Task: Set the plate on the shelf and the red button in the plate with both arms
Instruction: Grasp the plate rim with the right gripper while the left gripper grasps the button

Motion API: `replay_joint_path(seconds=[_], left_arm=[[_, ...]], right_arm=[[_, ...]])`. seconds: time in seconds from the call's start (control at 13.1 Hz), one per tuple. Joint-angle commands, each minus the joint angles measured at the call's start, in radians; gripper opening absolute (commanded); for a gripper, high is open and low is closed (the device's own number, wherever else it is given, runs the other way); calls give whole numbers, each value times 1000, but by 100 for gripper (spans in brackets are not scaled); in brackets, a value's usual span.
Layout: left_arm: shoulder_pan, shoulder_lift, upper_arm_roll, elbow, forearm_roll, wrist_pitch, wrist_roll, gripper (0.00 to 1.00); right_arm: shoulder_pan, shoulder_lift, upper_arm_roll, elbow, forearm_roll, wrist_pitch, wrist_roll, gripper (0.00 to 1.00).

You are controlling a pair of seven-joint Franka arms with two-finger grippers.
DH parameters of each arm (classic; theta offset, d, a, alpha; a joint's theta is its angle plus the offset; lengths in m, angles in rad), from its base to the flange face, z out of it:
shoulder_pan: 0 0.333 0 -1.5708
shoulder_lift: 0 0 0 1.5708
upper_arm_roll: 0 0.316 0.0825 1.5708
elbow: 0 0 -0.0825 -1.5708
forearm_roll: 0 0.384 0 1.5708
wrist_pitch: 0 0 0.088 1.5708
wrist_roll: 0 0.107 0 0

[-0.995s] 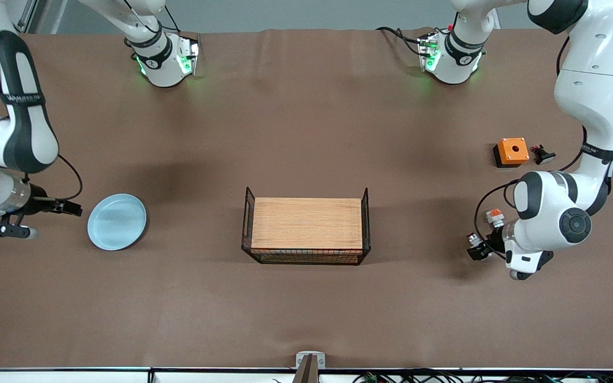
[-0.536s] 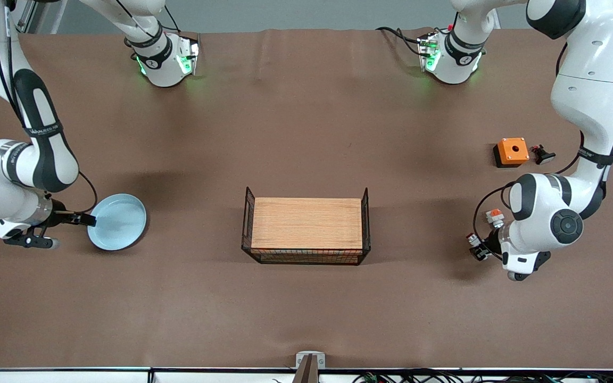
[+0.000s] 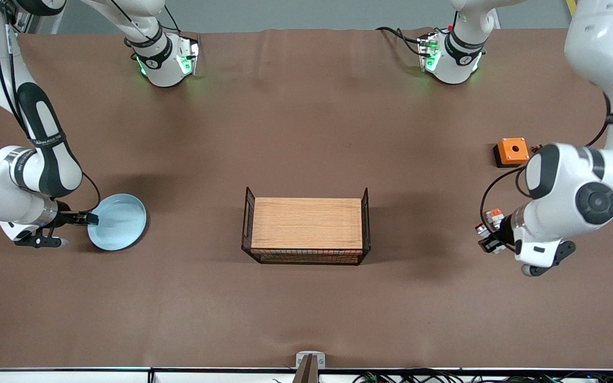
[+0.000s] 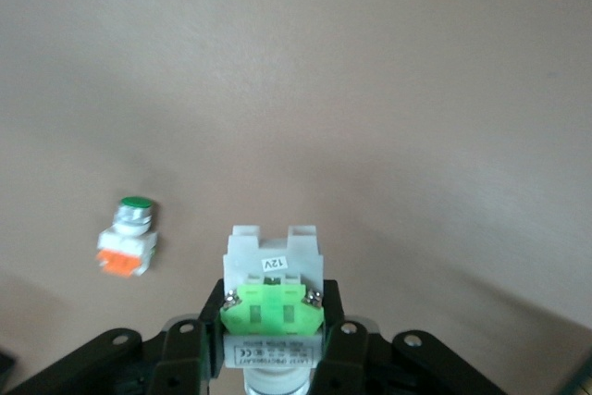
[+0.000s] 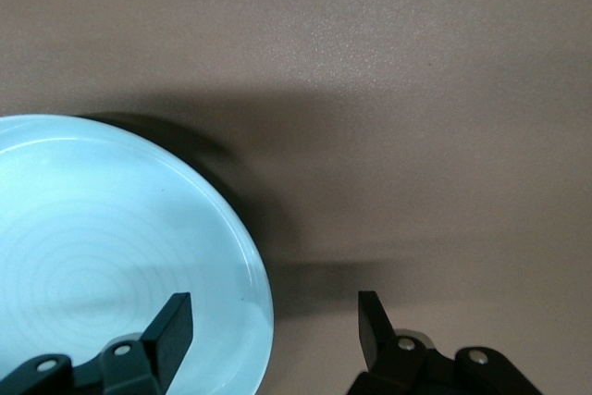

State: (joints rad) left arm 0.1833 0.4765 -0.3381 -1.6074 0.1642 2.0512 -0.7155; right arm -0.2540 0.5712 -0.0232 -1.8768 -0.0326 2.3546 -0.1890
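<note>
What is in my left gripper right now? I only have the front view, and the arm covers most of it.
Observer: In the left wrist view, the left gripper is shut on the red button, with its green block showing between the fingers.
Operator: And the other small part beside it?
Observer: The push-button with the orange block has a green cap and lies on the table, apart from the held one.
Operator: Is the right gripper around the plate rim?
Observer: Yes. The right gripper is open, with one finger over the plate and the other outside its rim.
</note>
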Motion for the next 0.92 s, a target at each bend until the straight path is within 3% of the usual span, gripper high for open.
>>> replay_joint_path(seconds=[0.0, 0.23, 0.38, 0.77, 0.84], left_arm=[[4, -74, -37, 33, 14, -135, -15, 0], [7, -128, -77, 84, 12, -255, -5, 0], [8, -156, -97, 107, 11, -310, 7, 0], [10, -219, -113, 119, -31, -376, 25, 0], [9, -223, -114, 119, -49, -393, 25, 0]], right_arm=[[-28, 15, 19, 15, 109, -8, -79, 62], [-39, 33, 19, 16, 131, -8, -107, 58], [-39, 33, 19, 16, 131, -8, -107, 49], [-37, 32, 20, 15, 131, -14, -162, 4], [-39, 32, 22, 16, 132, -27, -164, 2]])
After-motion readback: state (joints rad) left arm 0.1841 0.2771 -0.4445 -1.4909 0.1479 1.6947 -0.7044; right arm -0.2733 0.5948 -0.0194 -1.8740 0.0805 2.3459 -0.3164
